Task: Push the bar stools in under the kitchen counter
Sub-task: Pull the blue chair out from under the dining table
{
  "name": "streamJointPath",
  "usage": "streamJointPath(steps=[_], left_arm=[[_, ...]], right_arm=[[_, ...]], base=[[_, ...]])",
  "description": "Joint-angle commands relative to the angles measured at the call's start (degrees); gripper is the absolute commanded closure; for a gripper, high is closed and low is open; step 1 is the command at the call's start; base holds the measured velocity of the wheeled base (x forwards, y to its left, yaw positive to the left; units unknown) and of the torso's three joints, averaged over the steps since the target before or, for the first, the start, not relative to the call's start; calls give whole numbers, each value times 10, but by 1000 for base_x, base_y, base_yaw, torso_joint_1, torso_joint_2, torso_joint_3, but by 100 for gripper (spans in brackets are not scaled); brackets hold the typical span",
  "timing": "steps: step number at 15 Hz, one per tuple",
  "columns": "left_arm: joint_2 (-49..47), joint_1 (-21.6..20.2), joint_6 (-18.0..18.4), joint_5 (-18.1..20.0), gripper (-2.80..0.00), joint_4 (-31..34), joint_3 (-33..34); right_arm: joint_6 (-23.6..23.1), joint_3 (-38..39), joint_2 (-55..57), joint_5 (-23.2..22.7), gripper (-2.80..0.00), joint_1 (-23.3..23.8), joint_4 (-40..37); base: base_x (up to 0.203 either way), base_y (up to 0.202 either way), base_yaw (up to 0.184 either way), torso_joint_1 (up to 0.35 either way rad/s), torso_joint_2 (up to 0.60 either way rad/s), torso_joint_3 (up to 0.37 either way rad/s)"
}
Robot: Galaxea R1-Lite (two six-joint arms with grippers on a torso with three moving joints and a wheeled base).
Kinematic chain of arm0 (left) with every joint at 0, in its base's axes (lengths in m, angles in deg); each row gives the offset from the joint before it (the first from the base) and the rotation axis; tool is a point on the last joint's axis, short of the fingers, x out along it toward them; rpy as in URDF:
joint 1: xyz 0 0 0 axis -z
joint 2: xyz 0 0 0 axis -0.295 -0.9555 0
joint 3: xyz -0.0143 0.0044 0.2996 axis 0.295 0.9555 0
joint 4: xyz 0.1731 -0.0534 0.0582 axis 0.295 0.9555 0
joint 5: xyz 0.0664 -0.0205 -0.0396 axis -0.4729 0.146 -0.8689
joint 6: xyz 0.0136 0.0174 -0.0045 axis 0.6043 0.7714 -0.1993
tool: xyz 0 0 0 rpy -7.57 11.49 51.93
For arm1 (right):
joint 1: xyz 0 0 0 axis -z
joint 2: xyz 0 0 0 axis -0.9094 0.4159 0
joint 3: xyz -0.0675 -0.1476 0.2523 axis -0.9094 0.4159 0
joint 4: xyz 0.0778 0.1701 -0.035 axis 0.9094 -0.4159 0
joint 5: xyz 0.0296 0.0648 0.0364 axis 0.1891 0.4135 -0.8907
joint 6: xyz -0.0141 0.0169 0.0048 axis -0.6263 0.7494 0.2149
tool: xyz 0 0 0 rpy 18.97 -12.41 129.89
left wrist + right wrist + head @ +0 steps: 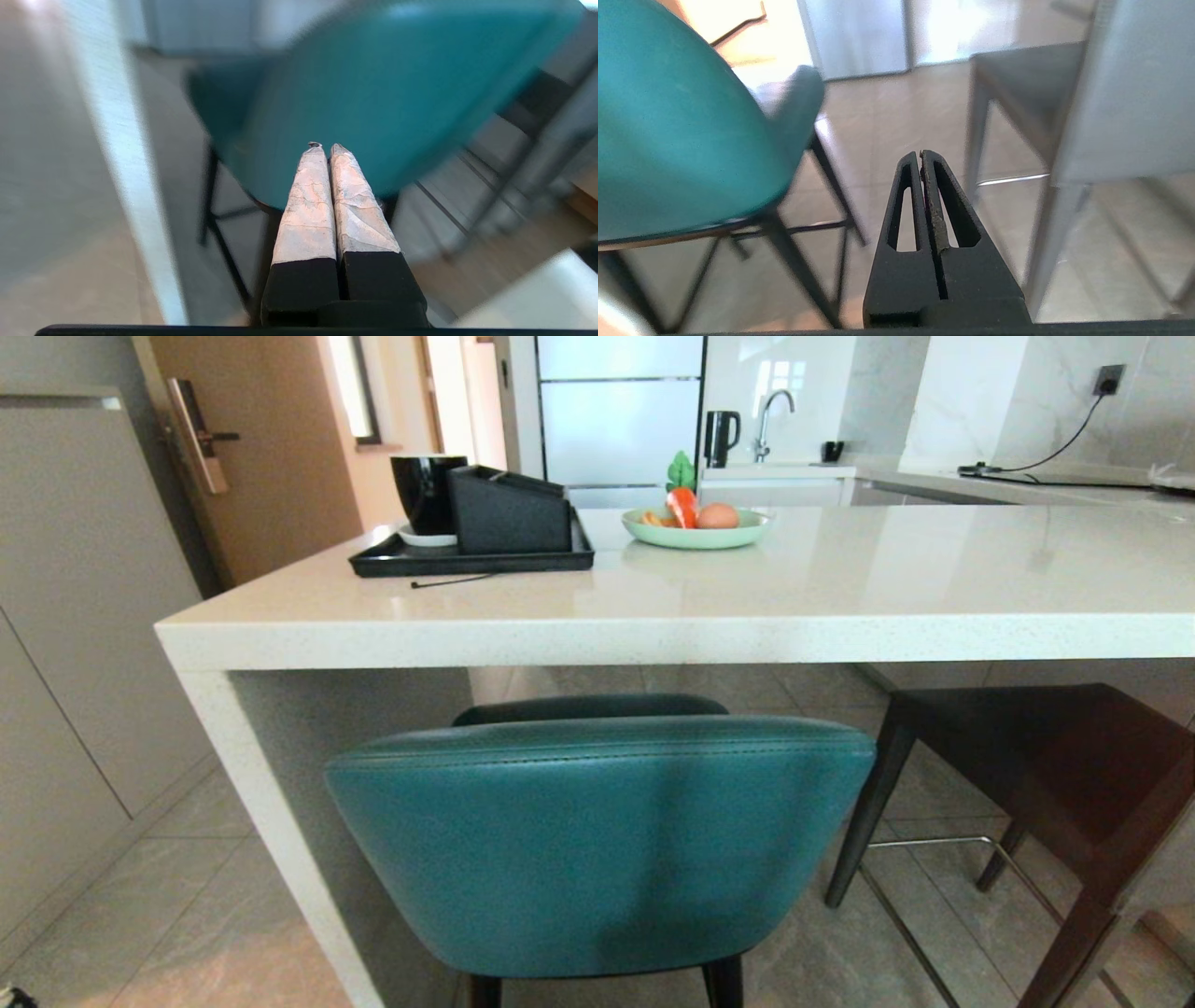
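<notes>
On my screen: black tray [392, 563] carrying a black cup [425, 490] on a white saucer [425, 536] and a dark angular box [509, 511]; green plate [695, 535] with toy carrot [682, 504] and egg [717, 516]; behind, black kettle [720, 437], faucet [771, 415], wooden door [271, 439].

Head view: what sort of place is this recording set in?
Most likely a home kitchen. A white stone counter has two bar stools pulled up to it, one teal. Behind it are a sink tap and a black kettle, and on it is a plate of food.
</notes>
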Motion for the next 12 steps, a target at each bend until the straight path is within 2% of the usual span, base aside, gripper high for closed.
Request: streamJointPath(steps=[1, 3, 7, 10, 12], left_arm=[[-64, -2, 5, 11, 0, -7, 16], [-102, -2, 22, 11, 0, -38, 47], [-212, -1, 51, -3, 0, -183, 104], [-312, 0, 61, -26, 0, -266, 110], [-377, 7, 64, -48, 0, -325, 113]], right_arm=[[2, -19, 92, -24, 0, -2, -1], [3, -20, 131, -36, 0, -2, 6], [-2, -13, 221, -73, 0, -3, 56], [-19, -12, 283, -98, 0, -4, 88], [-26, -13, 326, -107, 0, -24, 119]], base=[[0, 0, 0, 0, 0, 0], [0, 0, 0, 0, 0, 0], [0, 0, 0, 0, 0, 0], [0, 0, 0, 0, 0, 0], [0, 0, 0, 0, 0, 0]])
